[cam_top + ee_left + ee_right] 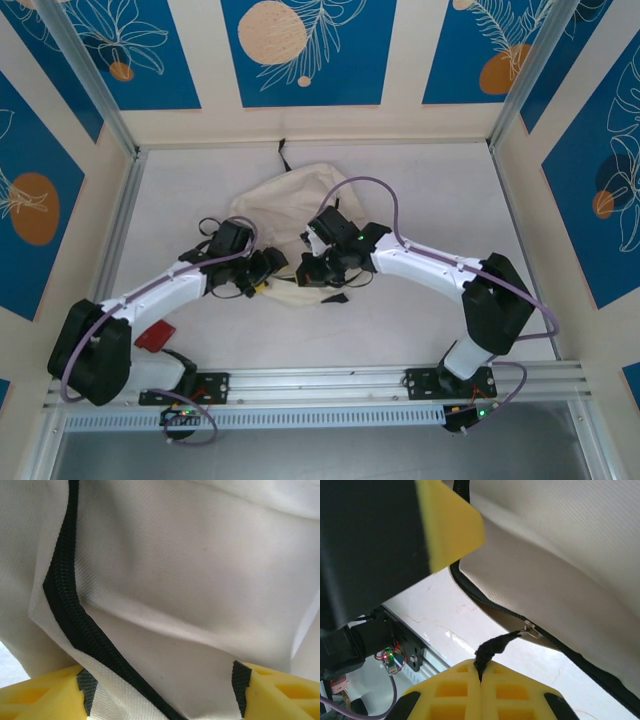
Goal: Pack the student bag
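Your table (420, 310) is white, boxed in by cream walls (320, 125) with blue flower panels. The bag (290, 200) lies crumpled at the table's middle, toward the back edge. Both arms reach over its near side, so you lose much of that side beneath them. In the top view the left gripper (262, 275) and right gripper (312, 266) are dark clumps against the cloth, and you can't read their jaws there. Your left wrist view settles that side: the yellow fingers (42, 692) stand well apart, released, with cream cloth and the black zipper (75, 625) running between them unpinched. In your right wrist view the right gripper's jaws are clenched on a black pull cord (492, 647) that leads to the metal slider (531, 629) at the bag's edge. A red thing (155, 335) lies by the near left corner, half under the left arm; you can't tell what it is.
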Robot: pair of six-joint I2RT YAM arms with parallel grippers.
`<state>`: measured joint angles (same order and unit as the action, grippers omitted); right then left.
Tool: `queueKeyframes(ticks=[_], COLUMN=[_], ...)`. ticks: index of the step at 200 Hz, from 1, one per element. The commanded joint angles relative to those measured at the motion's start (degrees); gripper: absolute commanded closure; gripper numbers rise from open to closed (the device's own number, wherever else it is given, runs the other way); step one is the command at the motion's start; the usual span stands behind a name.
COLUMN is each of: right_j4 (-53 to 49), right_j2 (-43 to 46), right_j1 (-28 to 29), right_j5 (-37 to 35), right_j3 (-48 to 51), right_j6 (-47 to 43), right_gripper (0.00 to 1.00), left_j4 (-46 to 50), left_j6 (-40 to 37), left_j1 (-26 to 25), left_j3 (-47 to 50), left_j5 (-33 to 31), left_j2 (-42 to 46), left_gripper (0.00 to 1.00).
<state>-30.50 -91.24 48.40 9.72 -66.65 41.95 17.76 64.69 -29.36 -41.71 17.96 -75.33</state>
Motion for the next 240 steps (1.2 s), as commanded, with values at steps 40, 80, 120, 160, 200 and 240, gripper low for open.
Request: queueKeyframes(ticks=[40,80,120,160,200,240], right_j4=[-9.8,-14.1,-18.9,-23.3,-23.6,-17.0], right_j2=[4.7,5.8,5.9,7.6,10.0,10.0], right_j1=[0.3,-0.1,-1.0,-3.5,-5.4,-4.8], right_j5=[-10.2,-16.5,-22.9,-28.0,-28.3,-18.5], right_j3=[1.0,1.6,1.4,3.0,3.3,1.9], right_j6=[1.6,3.1,6.7,11.8,11.7,5.1], right_gripper=[1.00,1.00,1.00,1.00,1.00,1.00], left_j4=[1.5,4.3,6.0,7.8,9.9,10.9], left_j6=[-0.6,-3.1,-4.9,-6.8,-8.6,-10.5], left_j1=[-0.8,-0.7,-0.4,0.6,1.7,3.1], left_j3=[-1.5,-1.8,-2.1,-2.8,-4.0,-5.0], left_j5=[-5.3,-10.3,-13.3,-15.0,-16.6,-16.4], left_j2=[-4.4,-5.1,-5.1,-5.4,-4.6,-3.7], left_gripper=[0.66,0.87,0.95,0.98,0.99,0.99])
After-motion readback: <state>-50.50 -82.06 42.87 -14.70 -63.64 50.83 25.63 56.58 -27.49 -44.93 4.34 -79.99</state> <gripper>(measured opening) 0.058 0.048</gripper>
